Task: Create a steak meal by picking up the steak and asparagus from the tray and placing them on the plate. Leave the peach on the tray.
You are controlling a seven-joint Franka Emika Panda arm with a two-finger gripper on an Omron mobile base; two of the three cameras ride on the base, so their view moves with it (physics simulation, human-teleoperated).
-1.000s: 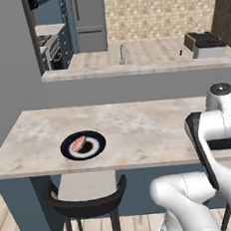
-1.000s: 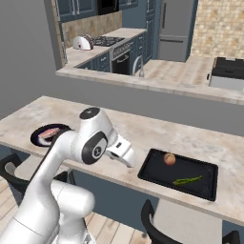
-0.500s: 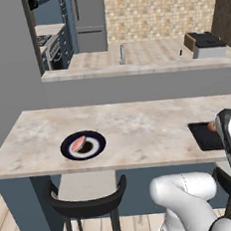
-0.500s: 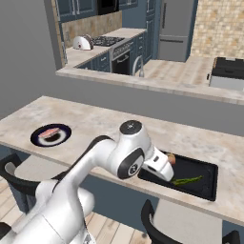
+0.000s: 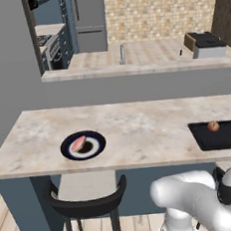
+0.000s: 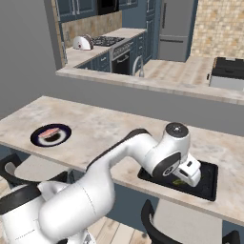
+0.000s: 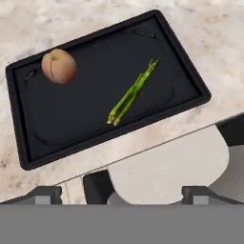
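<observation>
Black tray (image 7: 188, 78), low-rimmed, is lying nearest my gripper (image 7: 121, 193) on the marbled counter (image 7: 71, 21), close to its front edge; I am holding the gripper above it with its two dark tips spread as wide as they go and nothing between them; seen from the right base camera, the hand (image 6: 189, 170) is hanging over the tray's middle.

Item one, asparagus (image 7: 133, 92): thin green stalk lying diagonally near the tray's middle, touching nothing else; I am judging it light, fairly stiff, prone to rolling and easy to bruise; I am planning to take it across its mid-length, jaws square to the stalk, closing gently.

Item two, peach (image 7: 58, 66): round, orange-red, sitting toward one corner, well apart from the stalk; I am leaving it where it is.

Item three, plate (image 5: 83, 145): dark navy with a white ring, sitting far along the same counter; steak (image 5: 78, 143), a pinkish slab, is already lying on it, so I am reckoning the stalk is the one piece left to carry over.

Beyond: rear counter with a faucet (image 5: 122, 54), stove (image 6: 110, 41), refrigerator (image 6: 177, 28).
</observation>
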